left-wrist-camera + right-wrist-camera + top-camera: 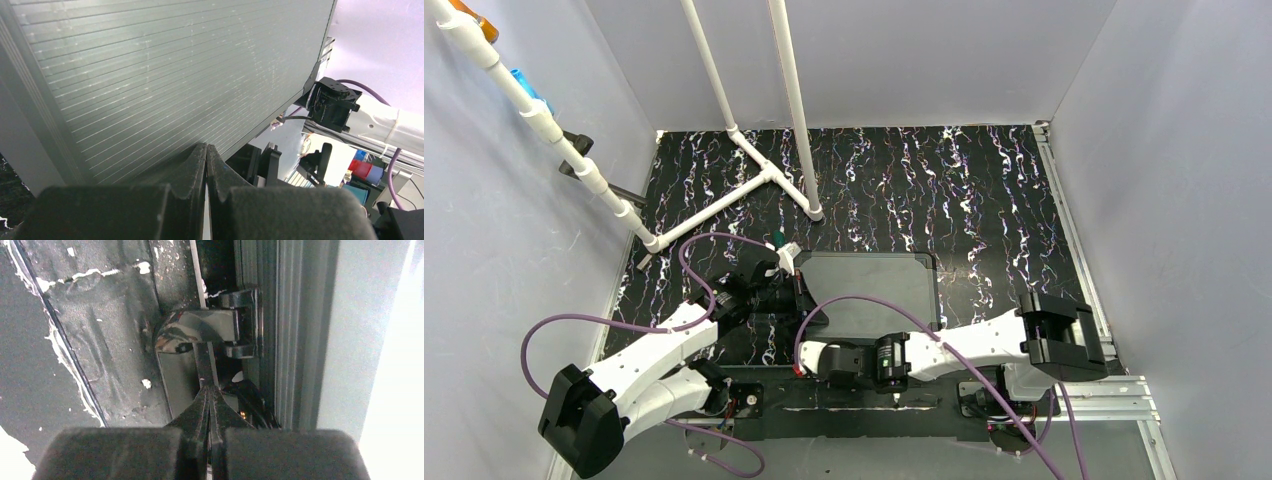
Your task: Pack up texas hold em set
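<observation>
Case (pixel 874 290) shut and lying flat, lid down, on the marbled black desk (pixel 984 190), about midway between the left and right edges and close to the near edge. Both arms are right on it. Left gripper (pixel 206 148) sits at the case's left end, its two fingers pressed together with nothing between them, the tips almost against the ribbed grey side of the case, which fills the left wrist view. Right gripper (pixel 209 390) is at the near side of the case, down by its left corner, jaws likewise closed to a sliver. Straight ahead of those tips is the shiny black carrying handle on the case's edge. A thin dark strip runs from the tips towards the handle; whether it is pinched, I cannot tell.
</observation>
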### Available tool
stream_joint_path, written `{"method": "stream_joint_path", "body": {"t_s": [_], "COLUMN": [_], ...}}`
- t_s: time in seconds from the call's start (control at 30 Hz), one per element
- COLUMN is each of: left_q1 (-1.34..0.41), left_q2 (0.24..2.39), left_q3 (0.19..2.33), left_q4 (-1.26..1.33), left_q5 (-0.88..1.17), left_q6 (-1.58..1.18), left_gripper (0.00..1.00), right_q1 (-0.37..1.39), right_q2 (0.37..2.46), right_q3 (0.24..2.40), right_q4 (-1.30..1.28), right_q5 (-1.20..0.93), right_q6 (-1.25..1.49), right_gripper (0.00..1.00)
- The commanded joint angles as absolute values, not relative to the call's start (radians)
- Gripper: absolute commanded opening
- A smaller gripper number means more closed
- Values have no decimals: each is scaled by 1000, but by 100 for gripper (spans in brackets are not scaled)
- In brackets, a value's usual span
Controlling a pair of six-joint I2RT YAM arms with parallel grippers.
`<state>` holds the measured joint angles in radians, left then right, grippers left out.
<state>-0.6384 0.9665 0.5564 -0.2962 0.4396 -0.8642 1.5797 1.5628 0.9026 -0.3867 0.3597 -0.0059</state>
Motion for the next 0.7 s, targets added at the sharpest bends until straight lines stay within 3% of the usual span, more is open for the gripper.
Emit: {"method": "stream_joint_path", "body": {"t_s": [0.0,0.27,0.47,0.67], "left_q1": [-639,-639,-639,-639], "left_q2": [1024,1037,1050,1050], "left_q3": [484,498,496,495], "left_q4": [-584,-621,-604,-592], "left_q5": [247,213,230,238], "left_q6": [-789,-798,-791,-787], "left_gripper": [0,0,0,0], "right_q1": [1574,1545,1544,1544], "right_q2": [1642,1712,1508,1429], "right_q3": [928,946,1028,1088], "right_q4": [-418,-493,-483,-546], "right_q5": [461,557,391,330], "right_q6": [-21,-8,-8,-45], "right_gripper": [1,1,1,1]}}
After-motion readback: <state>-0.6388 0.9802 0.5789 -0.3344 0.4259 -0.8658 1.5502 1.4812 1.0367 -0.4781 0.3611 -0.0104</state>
